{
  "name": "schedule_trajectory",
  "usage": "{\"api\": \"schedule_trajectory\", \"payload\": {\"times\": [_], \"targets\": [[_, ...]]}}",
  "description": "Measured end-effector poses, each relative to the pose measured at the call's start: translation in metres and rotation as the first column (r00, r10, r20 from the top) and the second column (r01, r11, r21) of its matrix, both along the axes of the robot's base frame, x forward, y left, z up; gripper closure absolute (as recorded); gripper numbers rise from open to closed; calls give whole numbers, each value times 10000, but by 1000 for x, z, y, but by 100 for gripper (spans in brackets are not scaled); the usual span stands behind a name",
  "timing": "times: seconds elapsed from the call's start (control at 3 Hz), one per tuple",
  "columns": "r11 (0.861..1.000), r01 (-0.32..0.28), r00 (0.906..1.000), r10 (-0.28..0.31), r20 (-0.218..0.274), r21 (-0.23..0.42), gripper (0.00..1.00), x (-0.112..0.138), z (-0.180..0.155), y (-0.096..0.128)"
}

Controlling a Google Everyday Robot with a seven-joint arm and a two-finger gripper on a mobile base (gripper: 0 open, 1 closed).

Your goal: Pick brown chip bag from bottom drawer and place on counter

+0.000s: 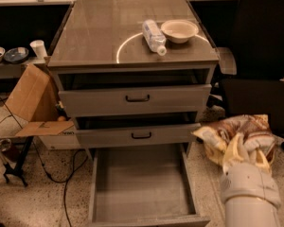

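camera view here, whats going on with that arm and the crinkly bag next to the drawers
The robot's end effector holds the brown chip bag up off the floor, to the right of the cabinet and beside the open bottom drawer, whose grey inside shows nothing in it. The bag is not yet on the counter, where a clear bottle lies next to a pale bowl.
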State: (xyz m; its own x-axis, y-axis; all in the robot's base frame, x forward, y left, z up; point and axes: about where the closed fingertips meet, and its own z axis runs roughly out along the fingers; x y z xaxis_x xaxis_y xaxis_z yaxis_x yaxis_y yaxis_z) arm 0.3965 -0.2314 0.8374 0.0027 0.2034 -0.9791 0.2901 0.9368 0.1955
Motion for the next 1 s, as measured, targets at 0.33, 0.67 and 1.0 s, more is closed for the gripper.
{"api": "schedule_trajectory", "payload": {"times": [0.33,0.67,1.0], "targets": [[9995,-253,9843,281,1742,-179,100,26,81,31],[9963,-231,9601,451,2761,-825,100,49,157,41],[9941,264,9543,61,2987,-1049,100,81,209,24]]}}
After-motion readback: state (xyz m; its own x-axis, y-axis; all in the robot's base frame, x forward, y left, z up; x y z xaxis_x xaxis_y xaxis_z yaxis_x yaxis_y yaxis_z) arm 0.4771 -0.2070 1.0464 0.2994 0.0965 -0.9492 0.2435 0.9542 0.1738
